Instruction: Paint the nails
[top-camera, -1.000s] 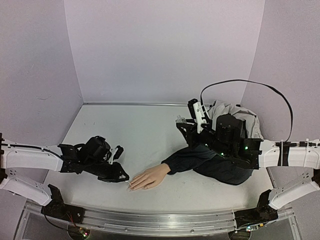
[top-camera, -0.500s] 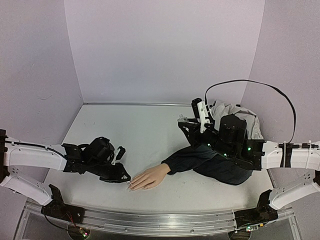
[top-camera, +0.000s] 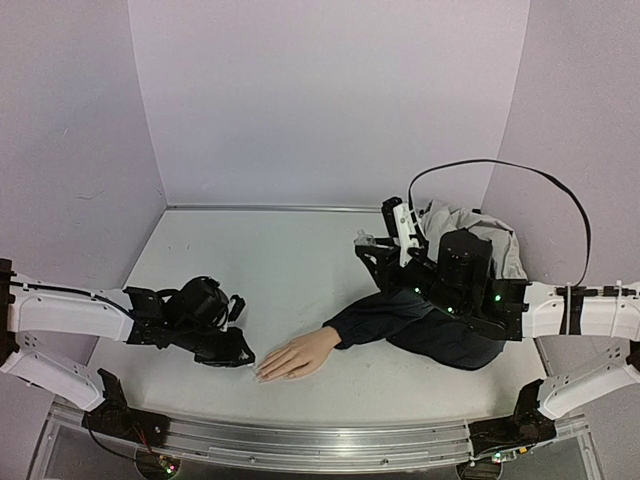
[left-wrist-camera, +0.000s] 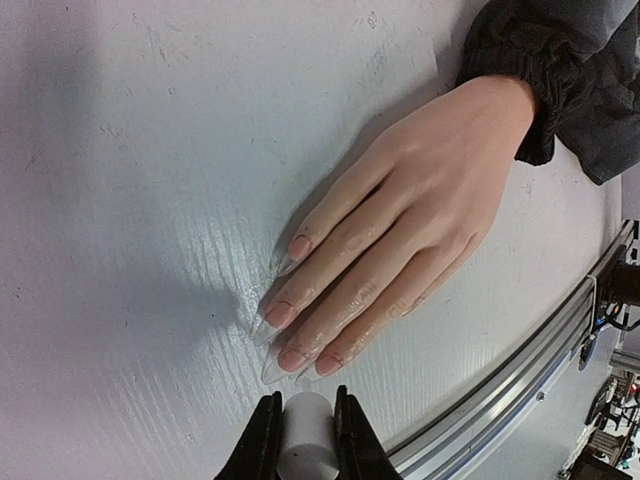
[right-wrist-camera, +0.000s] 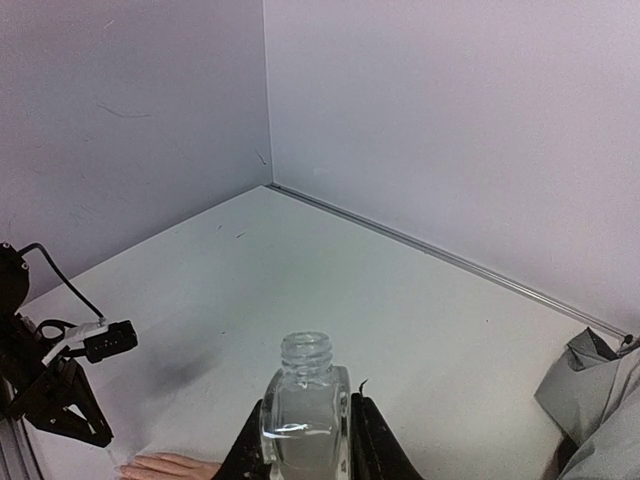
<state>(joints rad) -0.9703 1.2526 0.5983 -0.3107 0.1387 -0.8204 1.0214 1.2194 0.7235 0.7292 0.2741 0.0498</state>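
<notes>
A peach mannequin hand (top-camera: 297, 354) lies palm down near the table's front, its dark navy sleeve (top-camera: 385, 318) running off to the right. The nails (left-wrist-camera: 281, 314) are long, pale and pointed, and aim at my left gripper (left-wrist-camera: 305, 440). That gripper is shut on a white cylindrical cap (left-wrist-camera: 305, 432), whose end sits just short of the fingertips; no brush shows. From the top view, the left gripper (top-camera: 240, 356) is just left of the hand. My right gripper (right-wrist-camera: 305, 445) is shut on an uncapped clear glass bottle (right-wrist-camera: 303, 410), held upright above the table behind the sleeve.
A crumpled grey cloth (top-camera: 485, 240) lies at the back right under the right arm, and a black cable (top-camera: 500, 166) loops above it. An aluminium rail (top-camera: 300, 440) runs along the front edge. Lilac walls close in the left, back and right sides.
My left gripper crept right toward the fingertips, then eased back slightly left. The right arm shifted a little to the right with the bottle, then held still.
</notes>
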